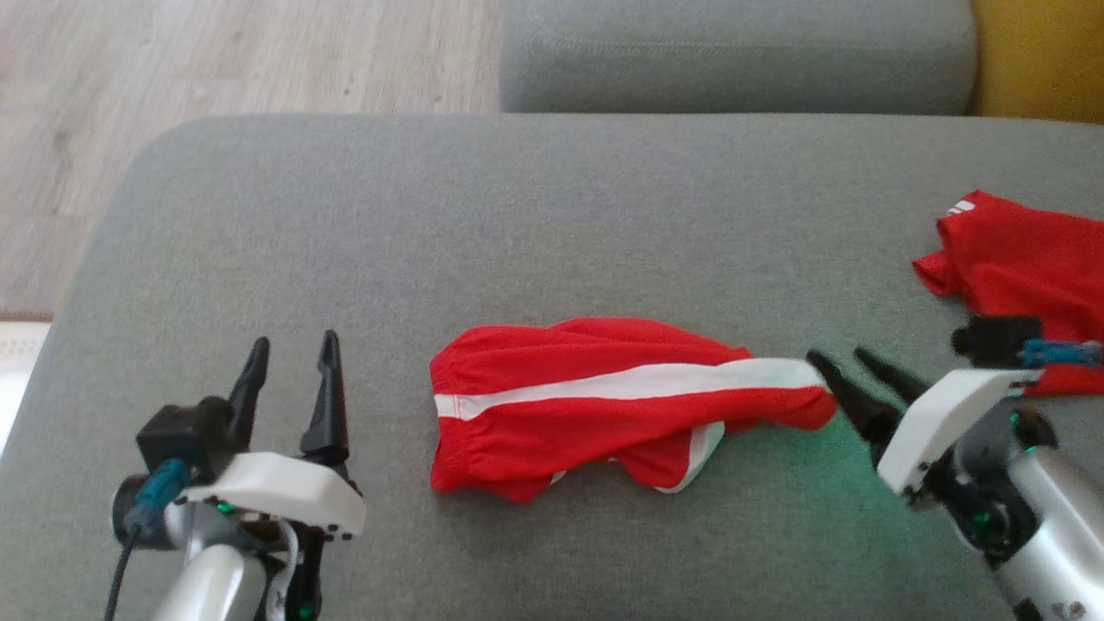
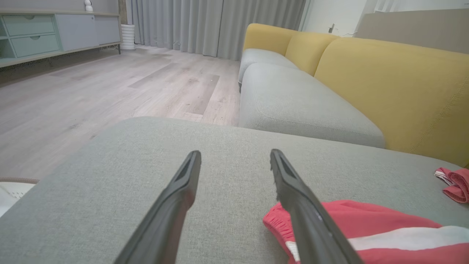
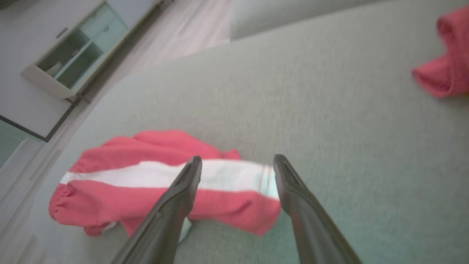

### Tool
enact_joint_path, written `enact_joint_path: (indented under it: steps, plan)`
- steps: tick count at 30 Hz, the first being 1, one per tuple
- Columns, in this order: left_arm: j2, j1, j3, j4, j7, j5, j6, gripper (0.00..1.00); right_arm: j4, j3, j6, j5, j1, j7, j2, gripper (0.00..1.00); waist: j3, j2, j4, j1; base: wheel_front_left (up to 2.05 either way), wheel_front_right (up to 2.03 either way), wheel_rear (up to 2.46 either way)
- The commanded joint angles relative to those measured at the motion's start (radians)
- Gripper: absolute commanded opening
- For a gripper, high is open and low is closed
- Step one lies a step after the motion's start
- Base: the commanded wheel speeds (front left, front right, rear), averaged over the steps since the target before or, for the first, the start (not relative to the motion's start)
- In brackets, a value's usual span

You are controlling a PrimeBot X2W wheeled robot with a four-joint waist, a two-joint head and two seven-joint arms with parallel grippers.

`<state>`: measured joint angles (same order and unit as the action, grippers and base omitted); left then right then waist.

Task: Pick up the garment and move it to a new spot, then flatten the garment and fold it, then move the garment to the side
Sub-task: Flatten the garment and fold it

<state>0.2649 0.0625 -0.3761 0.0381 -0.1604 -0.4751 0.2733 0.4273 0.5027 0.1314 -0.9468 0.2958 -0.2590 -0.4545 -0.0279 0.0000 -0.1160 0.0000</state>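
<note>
Two red pieces on a broad grey cushion [image 1: 517, 224], weave flat and smooth. Garment [image 1: 604, 405], red with a white stripe, lies bunched near the cushion's middle, elastic waist toward the left gripper [image 1: 294, 342]. Second red piece [image 1: 1018, 259] sits well apart at the robot's right edge. Left jaws spread, over bare cushion beside the waistband. Right gripper [image 1: 838, 354]: jaws spread, tips at the garment's striped end, nothing pinched. Beyond: another grey seat [image 1: 733, 52], yellow backrest [image 2: 395, 91], pale wood floor [image 2: 110, 84], grey curtains [image 2: 212, 25], low sideboard [image 2: 55, 29].
</note>
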Motion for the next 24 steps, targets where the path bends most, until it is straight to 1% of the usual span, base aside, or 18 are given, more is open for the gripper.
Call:
enact_joint_path:
  steps: [1,4,7,9,11,12,13,16,17,20,24]
  plan:
    - [0.033,0.027,0.048,-0.030,-0.007,0.004,0.008,1.00,-0.049,-0.034,-0.001,0.042,0.003,0.043,-0.017,1.00,0.021,0.0000,0.014,0.0000,0.00,0.00,0.00]
    - [0.049,0.016,0.064,-0.040,-0.015,0.002,0.014,1.00,-0.099,-0.104,-0.001,0.120,-0.017,0.112,-0.003,1.00,0.046,0.0000,0.033,0.0000,0.00,0.00,0.00]
    - [0.066,0.006,0.085,-0.062,-0.027,0.003,0.022,1.00,-0.171,-0.194,-0.001,0.209,-0.051,0.197,0.028,1.00,0.058,0.0000,0.051,0.0000,0.00,0.00,0.00]
    - [0.075,0.000,0.094,-0.081,-0.035,0.008,0.027,1.00,-0.216,-0.271,-0.001,0.280,-0.083,0.264,0.067,1.00,0.062,0.0000,0.060,0.0000,0.00,0.00,0.00]
    - [0.078,-0.006,0.099,-0.097,-0.046,0.013,0.032,1.00,-0.265,-0.324,-0.001,0.347,-0.124,0.315,0.120,1.00,0.064,0.0000,0.067,0.0000,0.00,0.00,0.00]
    - [0.078,-0.012,0.101,-0.101,-0.051,0.016,0.035,1.00,-0.289,-0.341,-0.001,0.379,-0.148,0.335,0.145,1.00,0.064,0.0000,0.072,0.0000,0.00,0.00,0.00]
    - [0.078,-0.012,0.101,-0.101,-0.051,0.016,0.035,1.00,-0.289,-0.341,-0.001,0.379,-0.148,0.335,0.145,1.00,0.064,0.0000,0.072,0.0000,0.00,0.00,0.00]
    - [0.074,-0.034,0.107,-0.100,-0.071,0.025,0.042,1.00,-0.333,-0.384,-0.001,0.479,-0.217,0.394,0.204,1.00,0.064,0.0000,0.081,0.0000,0.00,0.00,0.00]
    - [0.074,-0.043,0.107,-0.092,-0.076,0.030,0.041,1.00,-0.339,-0.393,-0.001,0.496,-0.238,0.410,0.227,1.00,0.063,0.0000,0.085,0.0000,0.00,0.00,0.00]
    - [0.066,-0.066,0.103,-0.056,-0.087,0.030,0.027,1.00,-0.325,-0.412,-0.001,0.550,-0.291,0.433,0.272,1.00,0.061,0.0000,0.091,0.0000,0.00,0.00,0.00]
    - [0.045,-0.082,0.103,-0.026,-0.095,0.028,0.015,1.00,-0.282,-0.428,-0.001,0.607,-0.320,0.441,0.306,1.00,0.060,0.0000,0.097,0.0000,0.00,0.00,0.00]
